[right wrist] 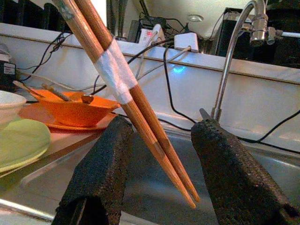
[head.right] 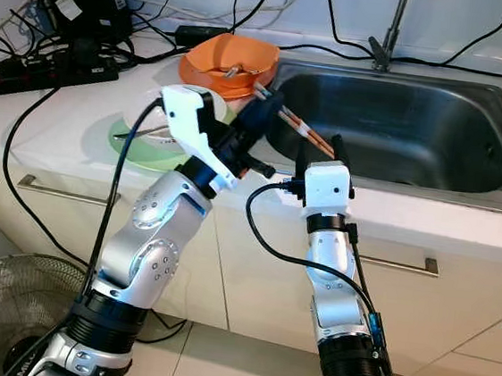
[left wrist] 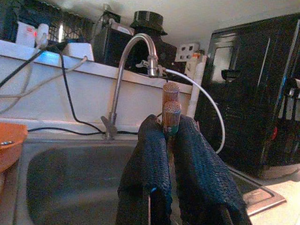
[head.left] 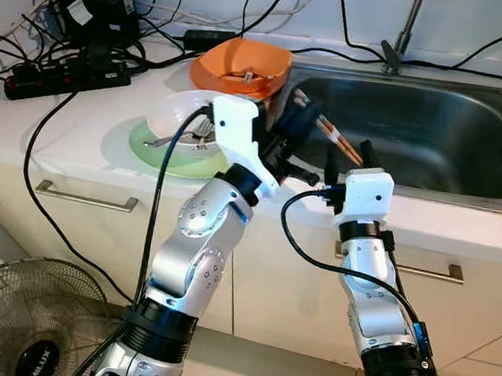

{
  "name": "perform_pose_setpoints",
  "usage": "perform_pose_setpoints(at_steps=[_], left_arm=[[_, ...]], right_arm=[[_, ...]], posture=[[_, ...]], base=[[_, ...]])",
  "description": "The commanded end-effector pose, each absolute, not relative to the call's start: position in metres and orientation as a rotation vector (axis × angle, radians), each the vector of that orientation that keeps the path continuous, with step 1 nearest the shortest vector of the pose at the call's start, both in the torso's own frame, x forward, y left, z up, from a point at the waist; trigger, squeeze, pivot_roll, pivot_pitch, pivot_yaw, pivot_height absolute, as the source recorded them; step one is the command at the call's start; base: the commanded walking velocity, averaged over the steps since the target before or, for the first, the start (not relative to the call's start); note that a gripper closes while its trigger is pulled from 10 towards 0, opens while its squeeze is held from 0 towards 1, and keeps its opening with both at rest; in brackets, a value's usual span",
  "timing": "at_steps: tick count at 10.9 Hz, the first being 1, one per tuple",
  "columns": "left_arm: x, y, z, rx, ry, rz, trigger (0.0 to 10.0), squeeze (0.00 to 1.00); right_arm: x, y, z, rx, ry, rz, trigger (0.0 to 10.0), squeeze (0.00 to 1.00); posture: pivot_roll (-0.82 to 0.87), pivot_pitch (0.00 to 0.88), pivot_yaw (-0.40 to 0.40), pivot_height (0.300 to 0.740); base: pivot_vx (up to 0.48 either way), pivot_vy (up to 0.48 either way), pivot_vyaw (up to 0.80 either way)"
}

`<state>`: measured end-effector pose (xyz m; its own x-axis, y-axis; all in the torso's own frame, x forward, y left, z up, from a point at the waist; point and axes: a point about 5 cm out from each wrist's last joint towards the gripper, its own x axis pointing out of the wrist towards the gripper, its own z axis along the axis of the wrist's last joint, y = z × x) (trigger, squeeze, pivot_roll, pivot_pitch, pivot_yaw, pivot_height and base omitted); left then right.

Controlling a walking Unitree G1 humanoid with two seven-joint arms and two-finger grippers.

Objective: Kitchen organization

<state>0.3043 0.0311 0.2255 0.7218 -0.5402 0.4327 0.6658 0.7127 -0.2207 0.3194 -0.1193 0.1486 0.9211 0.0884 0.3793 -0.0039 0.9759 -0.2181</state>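
A pair of wooden chopsticks [head.left: 339, 140], bound with white tape, slants down over the left side of the steel sink [head.left: 465, 198]. My left gripper [head.left: 297, 121] is shut on their upper end [left wrist: 171, 106], above the sink's left rim. My right gripper [head.left: 349, 160] stands open at the sink's front edge. In the right wrist view the chopsticks' tips [right wrist: 180, 180] hang in the gap between its two fingers [right wrist: 101, 168], and I see no contact with either.
An orange bowl [head.left: 241, 66] with utensils, a white bowl [head.left: 180, 111] and a green plate [head.left: 147, 147] sit on the counter left of the sink. Power strip [head.left: 56, 78] and cables lie at the back left. The faucet [head.left: 402, 33] rises behind. A fan [head.left: 22, 317] stands on the floor.
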Motion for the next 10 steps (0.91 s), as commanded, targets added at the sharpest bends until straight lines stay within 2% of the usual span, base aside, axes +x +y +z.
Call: perform_pose_setpoints(at_steps=[1,5,6,7,10], left_arm=[[0.3021,0.0312,0.2263,-0.366,-0.354,-0.707,10.0,0.0],[0.3026,0.0322,0.2264,-0.352,-0.35,-0.709,10.0,0.0],[0.3024,0.0321,0.2262,-0.351,-0.349,-0.711,10.0,0.0],[0.3024,0.0321,0.2259,-0.35,-0.347,-0.713,10.0,0.0],[0.3021,0.0316,0.2249,-0.353,-0.337,-0.722,10.0,0.0]], right_arm=[[0.3204,-0.1155,0.1502,-0.222,-0.409,0.053,10.0,0.0],[0.3237,-0.1157,0.1481,-0.206,-0.388,0.043,10.0,0.0],[0.3242,-0.1152,0.1477,-0.2,-0.382,0.045,1.0,0.0],[0.3244,-0.1146,0.1476,-0.197,-0.381,0.047,0.0,0.0],[0.3253,-0.1134,0.148,-0.187,-0.382,0.05,0.0,0.0]], posture=[[0.04,0.0,0.102,0.74],[0.05,0.0,0.097,0.74],[0.05,0.0,0.097,0.74],[0.05,0.0,0.097,0.74],[0.05,0.0,0.096,0.74]], base=[[0.0,0.0,0.0],[0.0,0.0,0.0],[0.0,0.0,0.0],[0.0,0.0,0.0],[0.0,0.0,0.0]])
